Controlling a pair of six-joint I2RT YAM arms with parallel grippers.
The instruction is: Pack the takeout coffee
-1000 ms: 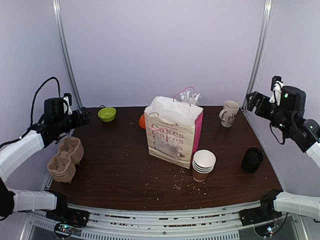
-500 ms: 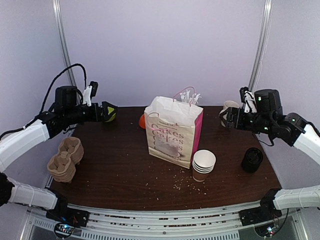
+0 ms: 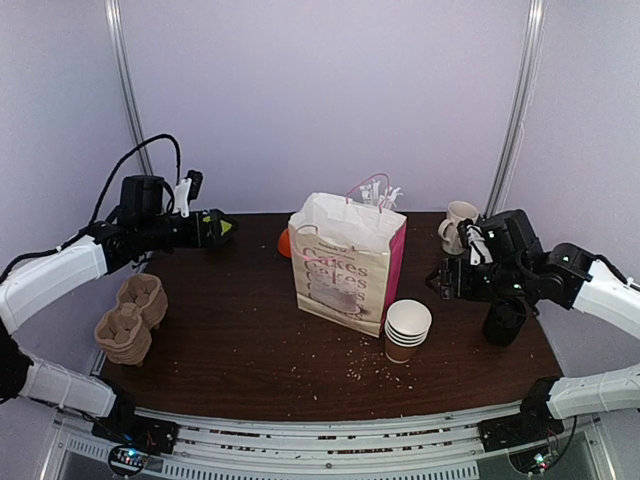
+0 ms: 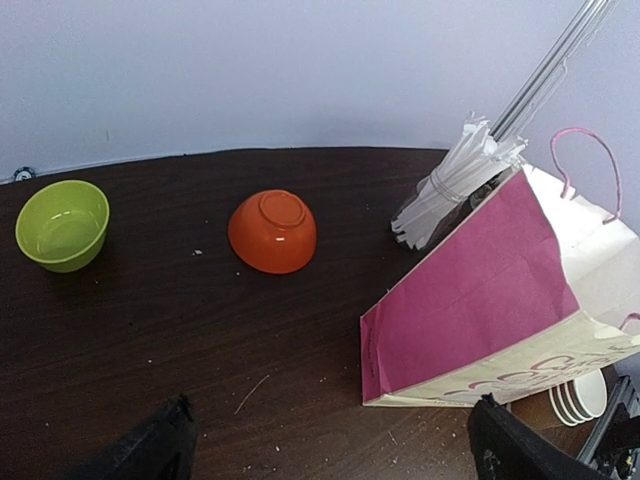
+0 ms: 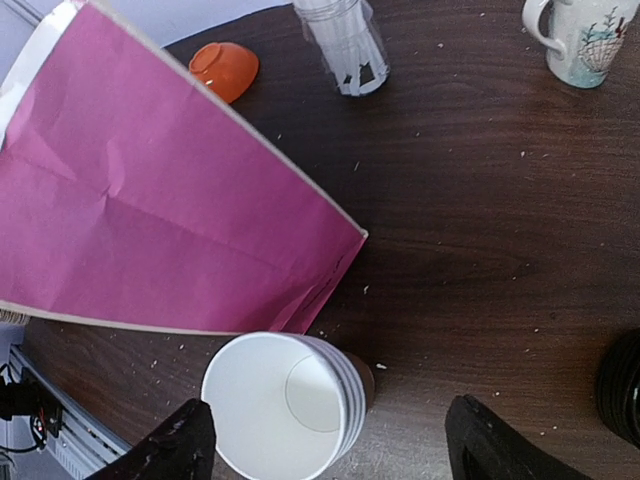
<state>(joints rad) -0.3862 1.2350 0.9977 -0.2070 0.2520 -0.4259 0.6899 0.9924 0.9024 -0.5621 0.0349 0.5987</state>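
The paper bag [image 3: 345, 265] stood beside the right end effector [image 3: 443, 281], its jaws spread wide and empty; the left end effector [image 3: 218, 229] was spread too. The nested takeout cups [image 5: 285, 405] sat just below the right one. They looked light, thin-walled and crushable, likely best pinched gently near the stiffer rim. Only its wrist view showed their empty bottom; the black object [image 3: 503, 320] showed only partly, even from above.
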